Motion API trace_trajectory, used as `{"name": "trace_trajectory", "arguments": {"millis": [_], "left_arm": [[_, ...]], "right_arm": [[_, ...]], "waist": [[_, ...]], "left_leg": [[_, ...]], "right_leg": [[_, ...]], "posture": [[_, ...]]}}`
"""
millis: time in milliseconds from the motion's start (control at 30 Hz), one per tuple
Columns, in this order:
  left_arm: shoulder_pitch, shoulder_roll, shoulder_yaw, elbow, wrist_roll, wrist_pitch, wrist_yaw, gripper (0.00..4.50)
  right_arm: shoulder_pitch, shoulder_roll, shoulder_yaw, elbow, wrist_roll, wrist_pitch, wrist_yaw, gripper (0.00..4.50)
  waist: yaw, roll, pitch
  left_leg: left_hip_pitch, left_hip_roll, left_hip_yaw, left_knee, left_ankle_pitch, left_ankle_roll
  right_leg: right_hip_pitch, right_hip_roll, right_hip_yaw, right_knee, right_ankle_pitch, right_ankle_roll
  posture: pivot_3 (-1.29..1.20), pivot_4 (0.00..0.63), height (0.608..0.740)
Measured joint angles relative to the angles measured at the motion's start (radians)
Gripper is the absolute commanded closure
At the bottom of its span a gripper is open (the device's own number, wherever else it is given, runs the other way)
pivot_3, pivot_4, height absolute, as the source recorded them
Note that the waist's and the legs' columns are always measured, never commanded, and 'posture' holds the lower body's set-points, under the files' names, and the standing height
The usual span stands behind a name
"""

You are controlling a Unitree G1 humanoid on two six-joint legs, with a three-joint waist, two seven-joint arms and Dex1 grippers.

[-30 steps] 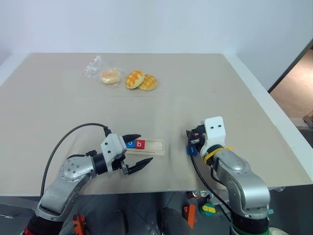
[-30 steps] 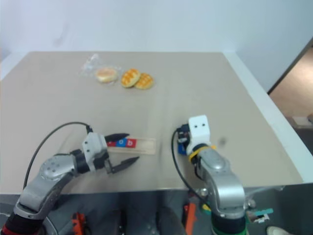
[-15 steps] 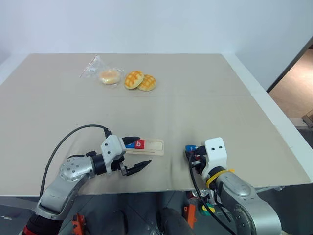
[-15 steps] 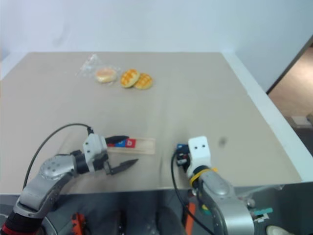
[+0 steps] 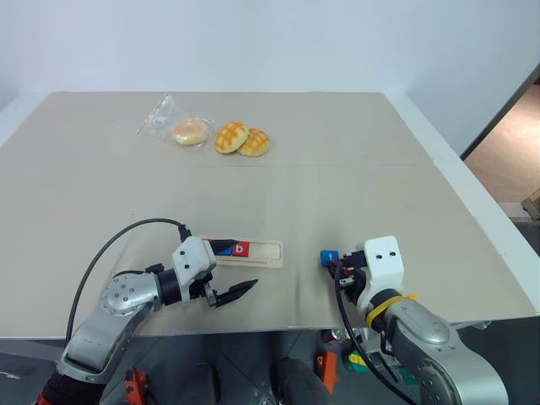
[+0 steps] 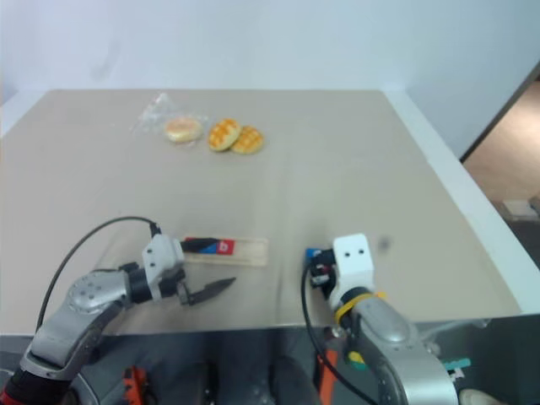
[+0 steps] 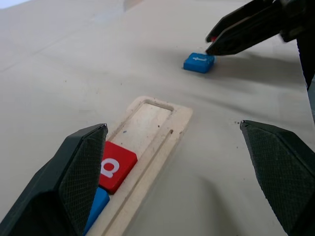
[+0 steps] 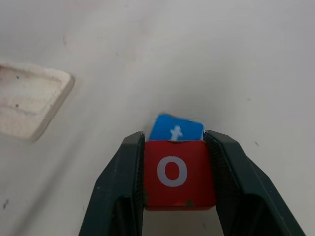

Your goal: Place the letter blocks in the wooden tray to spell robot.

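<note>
A wide tan worktop (image 5: 337, 186) is sitting in front of a plain pale wall, with three round buns (image 5: 223, 135) lying far back on it, one of them in a clear bag.

Near the front edge, the wooden tray (image 5: 260, 253) is lying with its long side running from left to right. A red "b" block (image 5: 241, 249) is sitting in its groove, with a blue block (image 7: 93, 209) touching it on the left side. The right part of the groove is bare, so the open spaces are on the end closer to the right arm.

The right tool (image 8: 178, 147) is squeezing a red "o" block (image 8: 174, 171) between its two black fingers, with the letter facing the wrist camera. The blue "t" block (image 5: 329, 257) is lying flat on the worktop just past the fingertips, close to the red block. I cannot tell if the two blocks are touching.

The left tool (image 5: 229, 268) is hanging with its fingers wide apart and holding nothing. One finger is reaching over the left end of the tray and the other is beside the tray's front edge.

The tray is lying to the left of the right tool, with bare worktop between them. I think the red "o" block is going next to the "b", so the right tool needs to carry it left to the first free space.
</note>
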Motion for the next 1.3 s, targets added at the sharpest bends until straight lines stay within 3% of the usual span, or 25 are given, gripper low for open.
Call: {"name": "trace_trajectory", "arguments": {"millis": [233, 967, 1033, 1200, 1233, 1300], "left_arm": [[0.001, 0.003, 0.0, 0.0, 0.0, 0.0, 0.0, 0.0], [0.01, 0.02, 0.002, -0.001, 0.005, 0.0, 0.002, 0.0], [0.01, 0.02, 0.002, -0.001, 0.008, 0.0, 0.003, 0.0], [0.01, 0.02, 0.002, -0.001, 0.011, 0.0, 0.002, 0.0], [0.01, 0.02, 0.002, -0.001, 0.012, 0.0, 0.002, 0.0], [0.01, 0.02, 0.002, 0.0, 0.017, -0.002, 0.001, 0.0]], "right_arm": [[-0.005, 0.032, -0.012, -0.008, 0.029, 0.076, 0.002, 3.26], [-0.105, 0.089, 0.038, 0.152, 0.001, 0.0, -0.105, 3.26], [-0.108, 0.104, 0.036, 0.159, 0.001, 0.001, -0.111, 2.22], [-0.107, 0.121, 0.033, 0.156, 0.001, 0.002, -0.119, 0.51], [-0.107, 0.119, 0.03, 0.152, 0.001, 0.004, -0.121, 0.2], [-0.108, 0.117, 0.019, 0.138, 0.002, 0.016, -0.122, 0.04]], "waist": [[0.0, 0.0, 0.0], [-0.002, 0.0, 0.0], [-0.002, 0.0, 0.0], [-0.002, 0.0, 0.0], [-0.002, 0.0, 0.0], [-0.002, 0.0, 0.0]], "left_leg": [[0.0, 0.0, 0.001, 0.0, 0.0, 0.0], [0.0, 0.0, 0.001, 0.0, 0.0, 0.0], [0.0, 0.0, 0.001, 0.0, 0.0, 0.0], [0.0, 0.0, 0.001, 0.0, 0.0, 0.0], [0.0, 0.0, 0.001, 0.0, 0.0, 0.0], [0.0, 0.0, 0.001, 0.0, 0.0, 0.0]], "right_leg": [[0.0, 0.0, 0.001, 0.0, 0.0, 0.0], [0.0, 0.0, 0.0, 0.0, 0.0, 0.0], [0.0, 0.0, 0.0, 0.0, 0.0, 0.0], [0.0, -0.001, 0.0, 0.0, 0.0, 0.0], [0.0, -0.001, 0.001, 0.0, 0.0, 0.0], [0.0, -0.001, 0.0, 0.0, 0.0, 0.0]], "posture": [[0.0, 0.15, 0.74], [0.0, 0.15, 0.74], [0.0, 0.15, 0.74], [0.0, 0.15, 0.74], [0.0, 0.15, 0.74], [0.0, 0.15, 0.74]]}}
